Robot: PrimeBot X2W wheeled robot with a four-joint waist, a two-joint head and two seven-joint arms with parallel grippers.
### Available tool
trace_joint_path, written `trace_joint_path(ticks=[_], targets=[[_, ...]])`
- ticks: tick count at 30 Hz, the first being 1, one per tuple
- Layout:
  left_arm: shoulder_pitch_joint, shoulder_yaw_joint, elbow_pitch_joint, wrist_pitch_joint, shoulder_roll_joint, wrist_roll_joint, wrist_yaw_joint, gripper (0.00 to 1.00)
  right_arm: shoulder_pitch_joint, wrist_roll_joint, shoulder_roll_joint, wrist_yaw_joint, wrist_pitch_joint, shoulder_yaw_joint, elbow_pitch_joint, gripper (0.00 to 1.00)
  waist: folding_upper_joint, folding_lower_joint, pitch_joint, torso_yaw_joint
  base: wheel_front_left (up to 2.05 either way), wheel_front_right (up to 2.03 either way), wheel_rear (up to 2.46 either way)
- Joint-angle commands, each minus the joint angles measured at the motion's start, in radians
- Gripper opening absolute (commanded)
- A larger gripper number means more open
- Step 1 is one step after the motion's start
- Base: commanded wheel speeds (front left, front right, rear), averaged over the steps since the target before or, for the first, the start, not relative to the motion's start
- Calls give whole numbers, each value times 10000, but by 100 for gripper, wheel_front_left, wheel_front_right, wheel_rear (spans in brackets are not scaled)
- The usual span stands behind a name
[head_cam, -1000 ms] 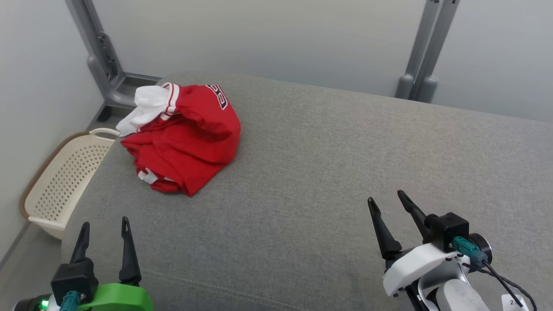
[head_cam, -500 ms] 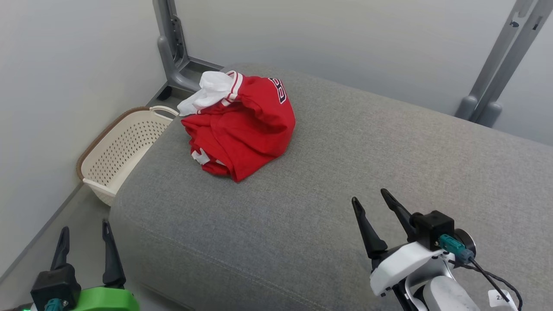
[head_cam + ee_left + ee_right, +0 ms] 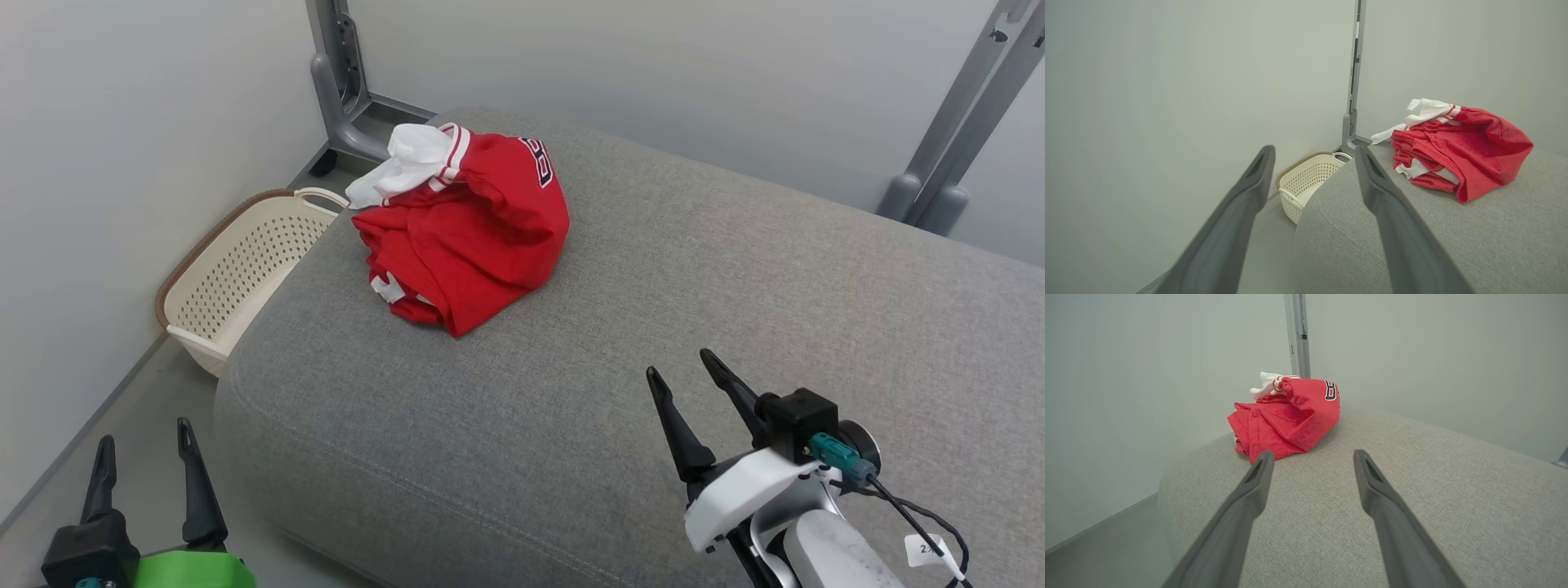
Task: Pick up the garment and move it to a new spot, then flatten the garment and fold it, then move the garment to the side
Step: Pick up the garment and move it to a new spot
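There is one red and white garment (image 3: 473,237), one grey cushion (image 3: 694,269) and one white basket (image 3: 237,269). There are two grey stands: left stand (image 3: 335,73), right stand (image 3: 955,114). There are two grippers: left gripper (image 3: 144,433), right gripper (image 3: 679,364).

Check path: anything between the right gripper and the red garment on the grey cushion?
Nothing visible. Bare grey cushion lies between the open right gripper and the crumpled red garment. The cream basket sits on the floor beyond the cushion's edge, off that line.
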Motion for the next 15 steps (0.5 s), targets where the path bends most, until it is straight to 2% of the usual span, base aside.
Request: trace_joint_path(ticks=[1, 7, 15], targets=[[75, -7, 15, -41, 54, -28, -25, 100, -56, 108, -47, 1, -75, -41, 42, 100, 0, 0, -22, -22, 0, 0, 0], [-553, -249, -55, 167, 281, 77, -277, 100, 190, 122, -47, 1, -145, -220, 59, 100, 0, 0, -119, -108, 0, 0, 0], [-2139, -594, -3, 558, 881, 297, -900, 100, 442, 231, -45, 1, -166, -363, -109, 100, 0, 0, -244, -371, 0, 0, 0]])
